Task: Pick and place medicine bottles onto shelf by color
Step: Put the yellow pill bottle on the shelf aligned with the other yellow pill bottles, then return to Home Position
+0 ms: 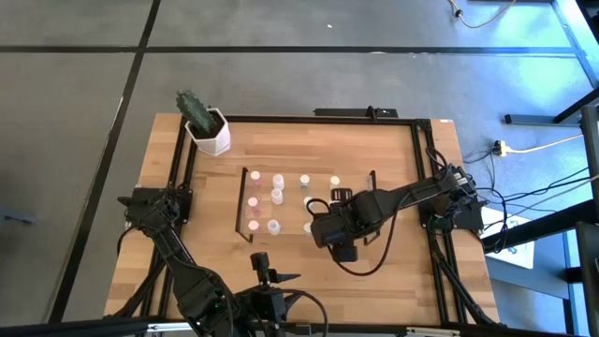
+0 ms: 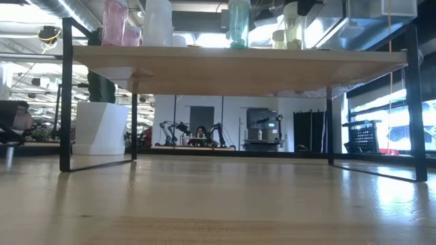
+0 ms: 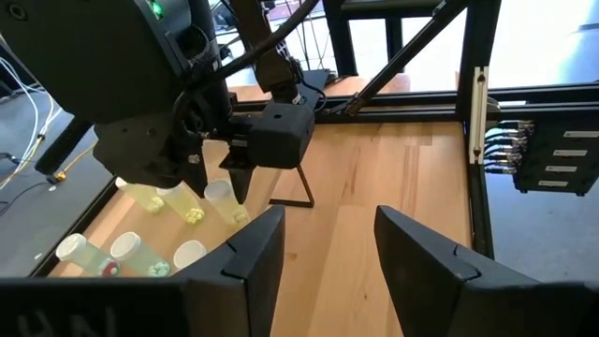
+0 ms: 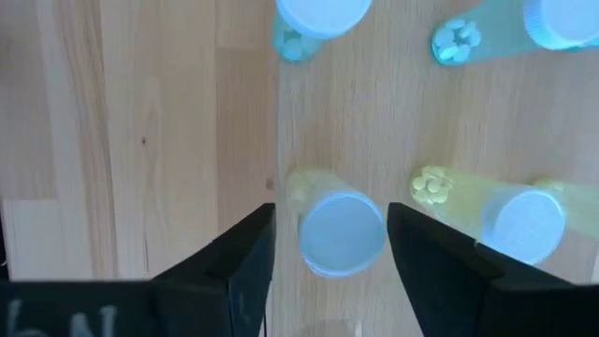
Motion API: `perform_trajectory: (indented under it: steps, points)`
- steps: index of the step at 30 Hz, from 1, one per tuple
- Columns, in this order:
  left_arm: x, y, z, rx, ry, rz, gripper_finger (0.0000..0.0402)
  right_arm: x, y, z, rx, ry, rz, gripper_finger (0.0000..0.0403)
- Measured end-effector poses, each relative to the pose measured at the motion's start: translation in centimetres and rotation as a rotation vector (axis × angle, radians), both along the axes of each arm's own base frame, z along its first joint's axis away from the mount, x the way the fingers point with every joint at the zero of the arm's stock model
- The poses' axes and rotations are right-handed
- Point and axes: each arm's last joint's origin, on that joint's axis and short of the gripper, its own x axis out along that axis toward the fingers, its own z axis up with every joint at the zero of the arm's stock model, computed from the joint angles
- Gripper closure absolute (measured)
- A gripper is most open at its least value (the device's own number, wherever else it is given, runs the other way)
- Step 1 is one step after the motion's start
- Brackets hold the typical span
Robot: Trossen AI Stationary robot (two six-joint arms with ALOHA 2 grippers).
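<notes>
The shelf (image 1: pixel 290 211) stands mid-table with the medicine bottles upright on it in rows: pink (image 1: pixel 253 201) at its left, white (image 1: pixel 277 195), pale green (image 1: pixel 304 183), yellow (image 1: pixel 335 181) at its right. My right gripper (image 4: pixel 329 248) points down over the shelf's near right part. It is open, with a yellow bottle (image 4: pixel 342 234) standing on the board between its fingers. A second yellow bottle (image 4: pixel 505 215) stands beside it. My left gripper (image 3: pixel 328 262) hangs open and empty above the table's near edge, facing the right arm.
A white pot with a cactus (image 1: pixel 211 131) sits at the table's far left corner. The low view shows the shelf's board (image 2: pixel 231 64) on thin black end frames (image 2: pixel 66 95), with bottles on top (image 2: pixel 158 20). Bare tabletop lies near and right of the shelf.
</notes>
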Motion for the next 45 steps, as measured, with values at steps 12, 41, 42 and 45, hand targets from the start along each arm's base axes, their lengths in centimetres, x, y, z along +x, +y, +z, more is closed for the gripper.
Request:
perform_trajectory:
  steps: [12,41,42,45]
  points:
    - [0.0,0.0,0.0,0.007,-0.007,0.008,0.0243,-0.6,-0.3,3.0,-0.003,-0.054,-0.043,0.0193]
    - [-11.2,2.2,5.0,0.018,-0.114,0.033,0.0243,-12.0,-0.4,16.6,0.063,-0.560,-0.007,0.0193]
    - [-11.7,2.1,4.9,0.030,-0.133,0.029,0.0243,-12.5,-0.3,16.8,0.069,-0.575,-0.009,0.0194]
    - [-13.2,2.2,5.0,0.037,-0.196,0.024,0.0243,-13.4,0.4,17.2,0.092,-0.598,0.022,0.0197]
